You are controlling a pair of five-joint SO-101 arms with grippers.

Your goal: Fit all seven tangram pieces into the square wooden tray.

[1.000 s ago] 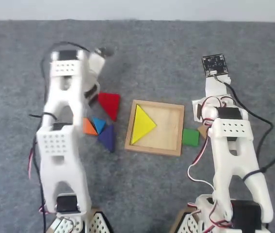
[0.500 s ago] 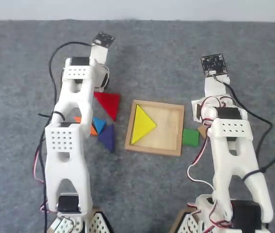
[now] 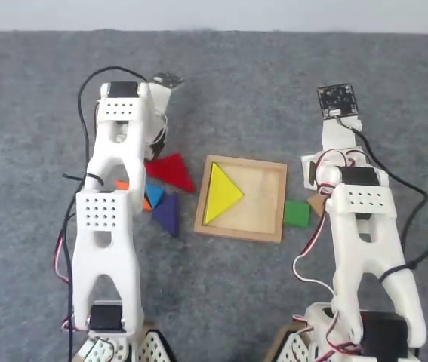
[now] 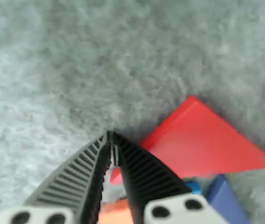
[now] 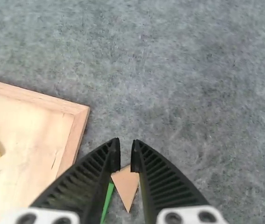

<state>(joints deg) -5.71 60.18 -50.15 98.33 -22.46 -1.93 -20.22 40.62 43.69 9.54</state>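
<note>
Red triangle | likely light, stiff, thin wood; pinch across edges | left pincer together beside its edge | right pincer slightly apart over tan triangle

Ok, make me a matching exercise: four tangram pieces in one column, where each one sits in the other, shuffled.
1 yellow triangle
2 red triangle
3 green square
4 tan triangle

A between the wooden tray and the tan triangle
B inside the tray
C beside the left gripper
D below the right gripper

Pairs: 1-B, 2-C, 3-A, 4-D
</note>
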